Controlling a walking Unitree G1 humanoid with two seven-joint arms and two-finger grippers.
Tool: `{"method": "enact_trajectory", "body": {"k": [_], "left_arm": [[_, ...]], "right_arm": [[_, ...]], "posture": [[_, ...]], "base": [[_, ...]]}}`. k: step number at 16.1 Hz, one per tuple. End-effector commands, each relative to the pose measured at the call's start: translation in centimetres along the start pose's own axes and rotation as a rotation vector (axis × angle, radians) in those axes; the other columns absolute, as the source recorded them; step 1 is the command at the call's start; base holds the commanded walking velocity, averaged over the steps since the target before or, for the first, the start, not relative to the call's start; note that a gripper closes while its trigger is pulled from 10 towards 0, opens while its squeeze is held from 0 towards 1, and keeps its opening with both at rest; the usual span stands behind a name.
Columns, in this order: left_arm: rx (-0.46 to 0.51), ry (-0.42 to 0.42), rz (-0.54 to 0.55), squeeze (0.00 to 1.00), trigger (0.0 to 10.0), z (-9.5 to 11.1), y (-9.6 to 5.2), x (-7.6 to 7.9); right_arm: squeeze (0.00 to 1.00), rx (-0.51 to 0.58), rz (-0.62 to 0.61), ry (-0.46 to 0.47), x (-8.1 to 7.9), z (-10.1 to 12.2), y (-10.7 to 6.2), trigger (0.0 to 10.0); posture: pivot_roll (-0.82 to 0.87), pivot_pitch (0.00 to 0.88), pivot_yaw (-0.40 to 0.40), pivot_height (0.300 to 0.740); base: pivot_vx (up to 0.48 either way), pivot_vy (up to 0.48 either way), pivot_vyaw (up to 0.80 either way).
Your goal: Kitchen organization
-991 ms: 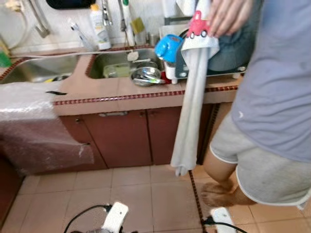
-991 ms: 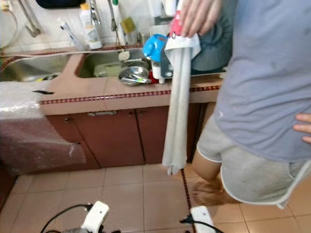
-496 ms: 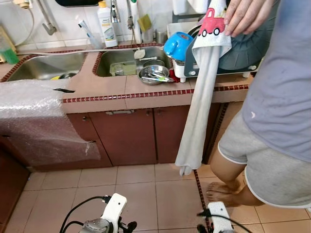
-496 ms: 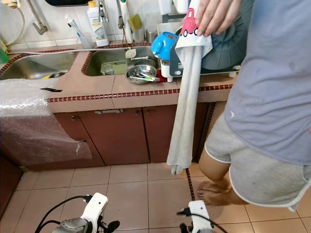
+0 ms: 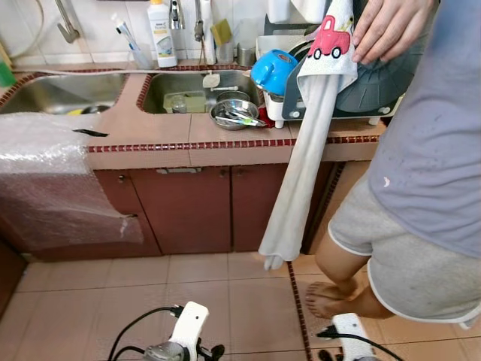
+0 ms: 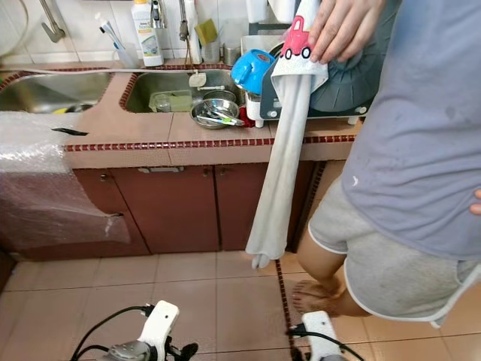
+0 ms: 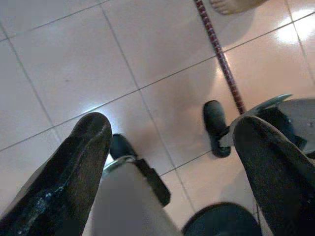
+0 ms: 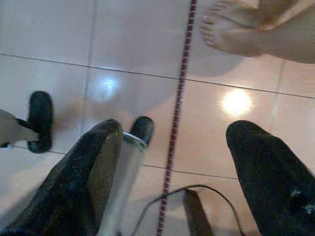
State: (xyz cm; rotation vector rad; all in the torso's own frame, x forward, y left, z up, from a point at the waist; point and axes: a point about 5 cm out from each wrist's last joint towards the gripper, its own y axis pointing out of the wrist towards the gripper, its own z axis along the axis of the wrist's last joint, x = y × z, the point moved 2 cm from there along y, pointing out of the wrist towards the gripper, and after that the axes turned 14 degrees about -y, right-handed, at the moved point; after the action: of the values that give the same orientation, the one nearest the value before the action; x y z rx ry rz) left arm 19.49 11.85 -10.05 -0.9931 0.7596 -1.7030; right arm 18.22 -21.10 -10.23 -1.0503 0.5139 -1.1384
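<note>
Kitchen scene, read from left to right, with every place given relative to the sink (image 5: 197, 89). Far to its left, bubble wrap (image 5: 46, 188) is draping over the corner of the desk (image 5: 150, 143) and hanging down across the cupboard fronts. Behind the sink, against the tiles, a white bottle (image 5: 161, 34) is standing. On the desk just in front of the sink's right corner, a steel bowl (image 5: 234, 114) is holding cutlery. Just right of the sink, a blue cup (image 5: 273, 69) is tilting against a dark dish rack (image 5: 353, 94).

Farther right again, a person's hand (image 5: 391, 28) is holding up a long pale towel (image 5: 301, 180) with a red car print in front of the rack; the towel is hanging down past the desk edge almost to the floor (image 5: 225, 286). The person is standing close against the desk on that side.

Well below the sink, over the tiled floor, both arms are hanging low. The left pincer (image 7: 172, 162) is standing with its fingers wide apart, gripping nothing; the right pincer (image 8: 172, 167) is likewise spread and empty, with a bare foot (image 8: 236, 29) near it.

Judgement: the task sentence is naming no single thing, so the frames are not settling which item is in hand. To do any reach well here, the robot would need to be raising its arms clear of the cupboard doors, keeping away from the hanging towel and the person's legs, and approaching the bowl or cup from the free left side.
</note>
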Motion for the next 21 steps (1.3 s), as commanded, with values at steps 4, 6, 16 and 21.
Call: {"method": "enact_trajectory", "body": {"k": [4,6,16,21], "left_arm": [[-0.015,-0.012,0.026,0.00,10.0,-0.8,-0.1,-0.5],[-0.031,0.020,0.046,0.00,10.0,-1.2,-0.3,-1.2],[-0.056,0.068,0.079,0.00,10.0,-1.5,-0.7,-2.3],[-0.068,0.051,0.107,0.00,10.0,-1.8,-0.4,-1.7]], "right_arm": [[0.00,-0.003,-0.003,-0.008,0.3,-0.2,-0.1,10.0],[0.00,0.006,0.004,0.017,-0.3,0.0,0.0,10.0],[0.00,-0.023,0.006,0.072,-1.9,-0.8,0.2,10.0],[0.00,-0.020,-0.006,0.084,-1.7,-0.7,0.2,10.0]], "posture": [[-0.09,0.000,-0.006,0.740],[-0.09,0.000,0.009,0.740],[-0.08,0.000,0.071,0.740],[-0.08,0.000,0.075,0.740]], "base": [[0.000,0.000,0.00],[0.000,0.000,0.00],[0.000,0.000,-0.43],[0.000,0.000,-0.71]]}}
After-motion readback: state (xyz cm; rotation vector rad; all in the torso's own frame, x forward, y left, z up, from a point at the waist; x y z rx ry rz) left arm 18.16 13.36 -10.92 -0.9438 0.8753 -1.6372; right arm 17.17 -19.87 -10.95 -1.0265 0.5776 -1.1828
